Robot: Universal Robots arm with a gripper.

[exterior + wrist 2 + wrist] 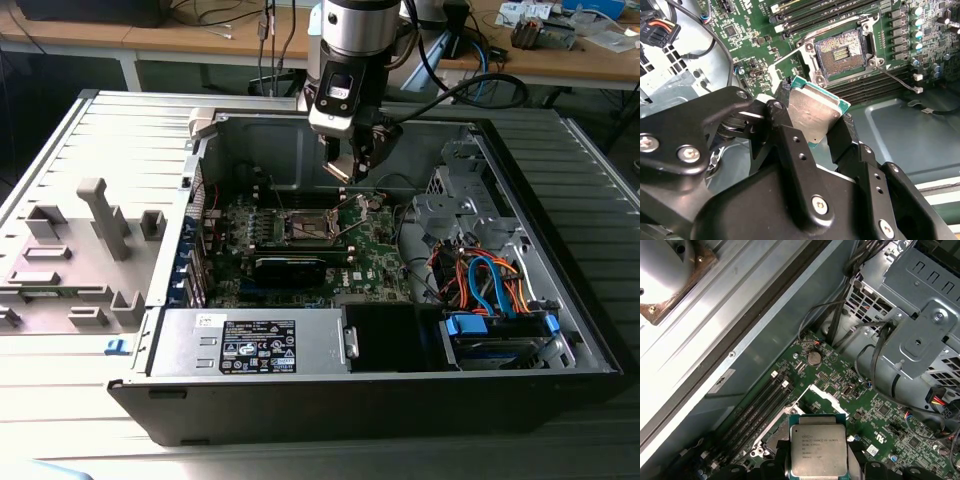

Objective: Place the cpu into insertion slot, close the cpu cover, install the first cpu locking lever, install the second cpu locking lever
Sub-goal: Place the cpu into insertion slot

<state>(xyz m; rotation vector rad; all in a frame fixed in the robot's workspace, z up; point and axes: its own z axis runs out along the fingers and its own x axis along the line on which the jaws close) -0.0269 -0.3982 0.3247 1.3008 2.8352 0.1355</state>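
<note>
1. At the left of the exterior view, a grey moulded fixture (85, 250) lay on the ribbed counter (60, 400). It sat beside the open computer case (400, 400), well apart from the work.
2. At the centre of that frame, the insertion slot (310, 228) sat on the green circuit board (375, 255). In the second wrist view its dark contact field (840, 50) was bare. The cpu cover (790, 70) stood swung up at the slot's edge, judged to leave the opening free for the chip.
3. Just above and to the right of the slot, at upper centre, the jaws hung from the arm (355, 30) inside the case. They were over the board and clear of it.
4. The jaws were closed to chip width on the cpu (812, 112), pinching two opposite edges. Its silvery face was uncovered in the first wrist view (817, 450). The edge grip was judged to spare the underside contacts.
5. The cpu was held in the air, near the slot but apart from it, and was not yet seated.
6. At the right of the exterior view, the orange and blue cables (480, 280) lay well apart from the jaws.
</note>
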